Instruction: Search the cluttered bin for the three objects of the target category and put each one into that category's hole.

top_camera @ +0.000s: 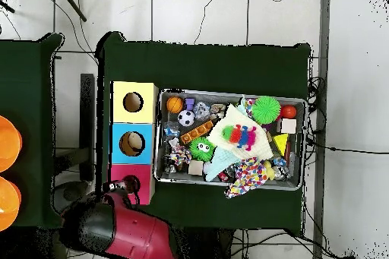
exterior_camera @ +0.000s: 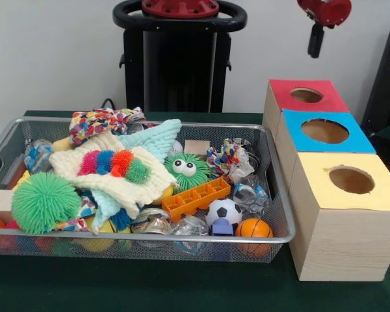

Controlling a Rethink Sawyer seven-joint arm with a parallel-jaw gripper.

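A wire bin (exterior_camera: 149, 239) (top_camera: 228, 92) holds a heap of toys. Among them are a green spiky ball (exterior_camera: 44, 201) (top_camera: 266, 109), a small soccer ball (exterior_camera: 223, 211) (top_camera: 186, 118), a mini basketball (exterior_camera: 253, 229) (top_camera: 175, 104), a green fuzzy toy with eyes (exterior_camera: 185, 170) and an orange plastic brick (exterior_camera: 195, 198). A cream cloth with a striped caterpillar (exterior_camera: 114, 164) (top_camera: 241, 136) covers the middle. Beside the bin stand three boxes with round holes: red (exterior_camera: 283, 97) (top_camera: 120, 172), blue (exterior_camera: 361, 140) (top_camera: 120, 131) and yellow (exterior_camera: 377, 192) (top_camera: 121, 89). My gripper (exterior_camera: 316, 40) (top_camera: 118, 187) hangs high above the red box, holding nothing.
Knotted rope toys (exterior_camera: 97, 122), a wooden block (exterior_camera: 196, 147) and crumpled clear wrappers (exterior_camera: 250, 195) fill the gaps in the bin. In the overhead view, two orange round things (top_camera: 6, 143) sit on a neighbouring table. The dark green tablecloth (exterior_camera: 182, 286) surrounds the bin.
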